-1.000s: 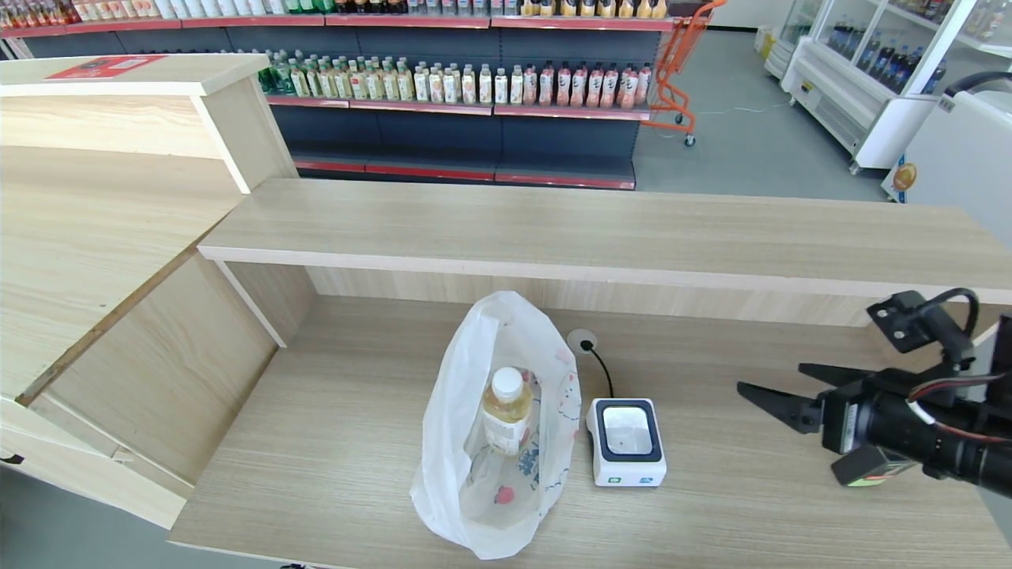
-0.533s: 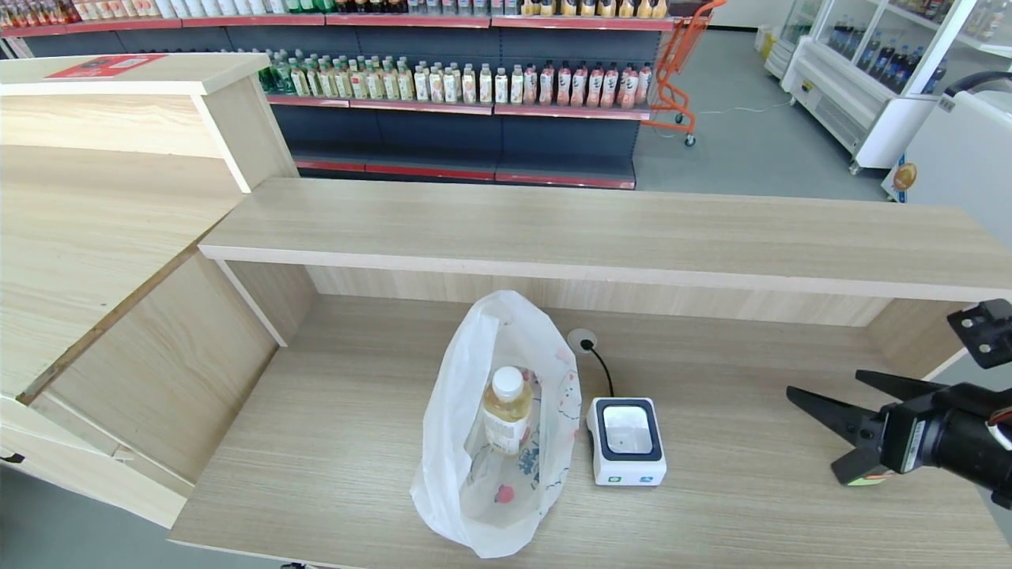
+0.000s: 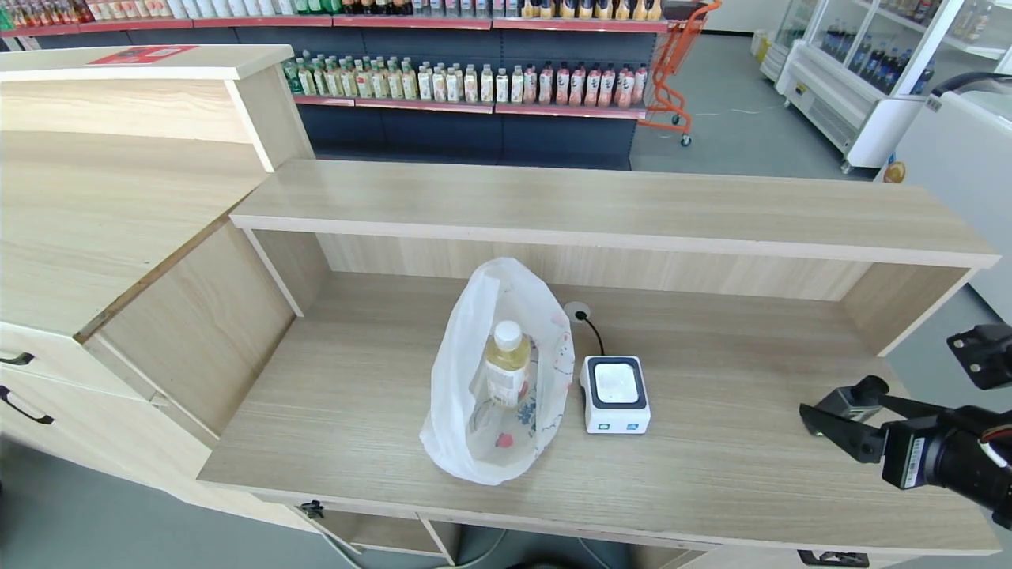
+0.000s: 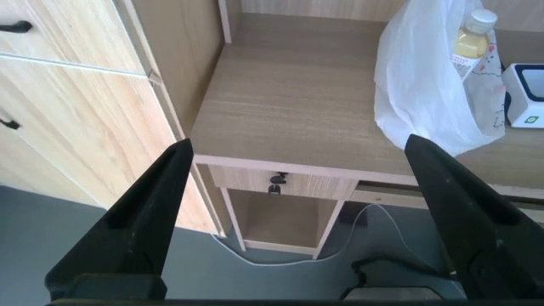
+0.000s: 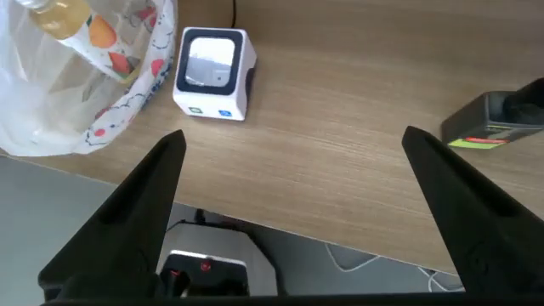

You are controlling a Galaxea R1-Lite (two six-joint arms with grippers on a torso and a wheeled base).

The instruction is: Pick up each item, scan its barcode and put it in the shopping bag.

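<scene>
Checkout surface (image 3: 711, 466) of pale wood, seen from the head camera. At its centre stands the translucent white shopping bag (image 3: 462, 395), mouth open upward; inside it a drink bottle (image 3: 507, 367) with a white cap and yellowish contents stands roughly upright. At 3 o'clock from the bag, just beside it, sits the white barcode scanner (image 3: 615, 383), its window facing up. The scanner's black cable (image 3: 593, 336) runs toward 11 o'clock into a round grommet (image 3: 578, 311) in the surface. At 3 o'clock from the scanner, well apart from it, the right gripper (image 5: 293, 140) is held over the right end of the surface; its fingers (image 5: 127, 221) are spread wide and hold nothing. Near it, on the right end of the surface, lies a dark box-shaped object (image 5: 493, 123) with a green-and-red label; what it is cannot be told. The left gripper (image 4: 299, 149) hangs off the near edge of the surface, above the floor, facing the left front corner; its fingers (image 4: 136, 221) are likewise spread wide and empty. At 12 o'clock a raised ledge (image 3: 601, 205) backs the surface, and beyond it stand store shelves of bottles (image 3: 466, 83).
</scene>
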